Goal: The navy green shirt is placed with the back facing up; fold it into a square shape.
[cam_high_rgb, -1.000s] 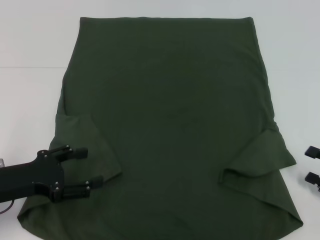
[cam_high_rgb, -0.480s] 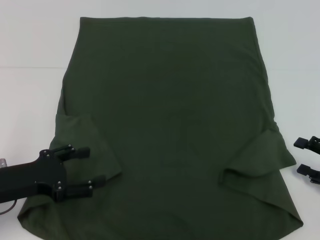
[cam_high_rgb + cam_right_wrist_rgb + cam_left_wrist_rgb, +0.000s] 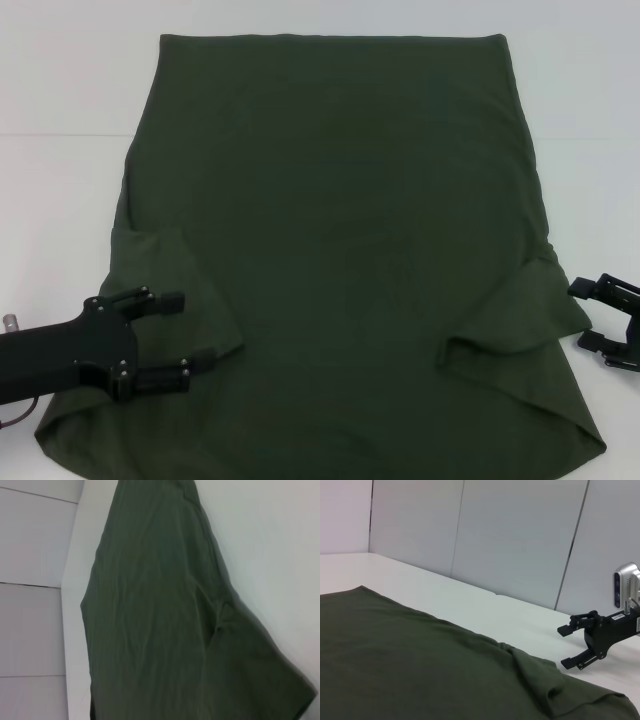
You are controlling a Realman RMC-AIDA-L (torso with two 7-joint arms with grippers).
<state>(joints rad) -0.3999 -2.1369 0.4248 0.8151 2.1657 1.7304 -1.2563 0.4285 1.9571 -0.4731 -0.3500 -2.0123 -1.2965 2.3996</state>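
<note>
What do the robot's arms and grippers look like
Both are matte black. The left gripper has two slim parallel fingers on linkage bars with small silver screws, behind a boxy black forearm; a silver stub and thin cable show at its rear. The right gripper matches, and the left wrist view shows a silver-grey camera module mounted above it.

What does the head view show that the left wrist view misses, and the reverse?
Head view only: the left claw, open over the left sleeve, and the whole navy green shirt spread flat. Left wrist view only: the wall panels behind the table. Both: the shirt on the white table, and the open right claw beside the right sleeve.
</note>
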